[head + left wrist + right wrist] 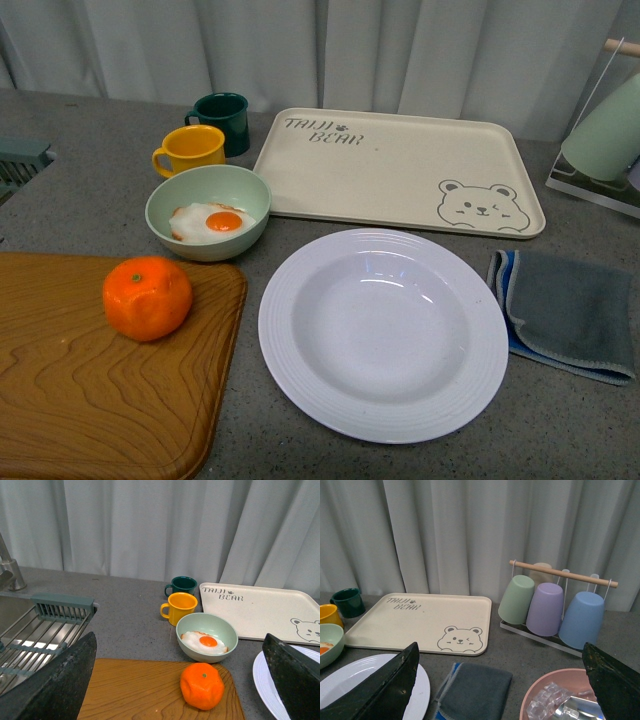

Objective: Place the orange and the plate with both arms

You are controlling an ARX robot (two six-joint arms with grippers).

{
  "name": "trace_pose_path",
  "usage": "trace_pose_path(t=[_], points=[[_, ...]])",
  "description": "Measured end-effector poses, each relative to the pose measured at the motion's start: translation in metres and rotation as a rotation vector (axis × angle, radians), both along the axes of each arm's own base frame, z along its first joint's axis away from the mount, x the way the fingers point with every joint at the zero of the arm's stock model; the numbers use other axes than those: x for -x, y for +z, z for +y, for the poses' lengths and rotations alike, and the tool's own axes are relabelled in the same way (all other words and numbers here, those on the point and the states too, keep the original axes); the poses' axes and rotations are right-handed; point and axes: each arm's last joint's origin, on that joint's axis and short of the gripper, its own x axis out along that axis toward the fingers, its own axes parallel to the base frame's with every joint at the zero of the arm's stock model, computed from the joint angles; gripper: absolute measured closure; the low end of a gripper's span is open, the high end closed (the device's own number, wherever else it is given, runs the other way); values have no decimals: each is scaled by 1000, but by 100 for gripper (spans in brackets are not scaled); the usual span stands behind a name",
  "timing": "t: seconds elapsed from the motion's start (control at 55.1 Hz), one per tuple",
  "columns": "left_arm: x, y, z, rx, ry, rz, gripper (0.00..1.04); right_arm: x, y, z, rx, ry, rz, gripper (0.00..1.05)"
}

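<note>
grey speckled countertop (pixel 90 180), pale curtain (pixel 200 50) behind. orange (pixel 147 297) sits on the wooden cutting board (pixel 80 400), near its far right corner, stem dot up in the left wrist view. plate (pixel 300 390) lies flat on the counter just right of the board, empty, not touching it. orange and plate are apart, with the board edge between them.

pale green bowl (pixel 165 200) holding a fried egg (pixel 212 222) is just behind the orange, off the board. yellow mug (pixel 190 150) is behind the bowl, dark green mug (pixel 222 122) behind that. beige bear tray (pixel 400 170) is behind the plate, nothing on it. folded grey cloth (pixel 570 310) is right of the plate, close to its rim.

neither arm shows in the front view. left gripper (pixel 179 640): jaws spread wide, holding nothing, hanging above the board with the orange between the fingers (pixel 55 680) in its view. right gripper (pixel 500 645): also spread wide and unloaded, fingers (pixel 615 680) framing the cloth and the plate edge.

sink rack (pixel 30 635) is left of the board. cup rack (pixel 560 605) with four upturned cups and a pink bowl (pixel 540 680) sit at far right.
</note>
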Motion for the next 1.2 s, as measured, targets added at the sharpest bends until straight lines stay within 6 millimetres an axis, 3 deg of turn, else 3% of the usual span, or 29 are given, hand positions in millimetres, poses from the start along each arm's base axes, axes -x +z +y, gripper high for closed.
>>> trace_pose_path(t=[0.963,1.09,1.199], points=[[0,0,0,0,0,0,7,0,0,0,0,0,0,9],[-8,-8,-3,71,0,273,7,0,0,0,0,0,0,9],[-25,-11,-8,114,-34,346,7,0,0,0,0,0,0,9]])
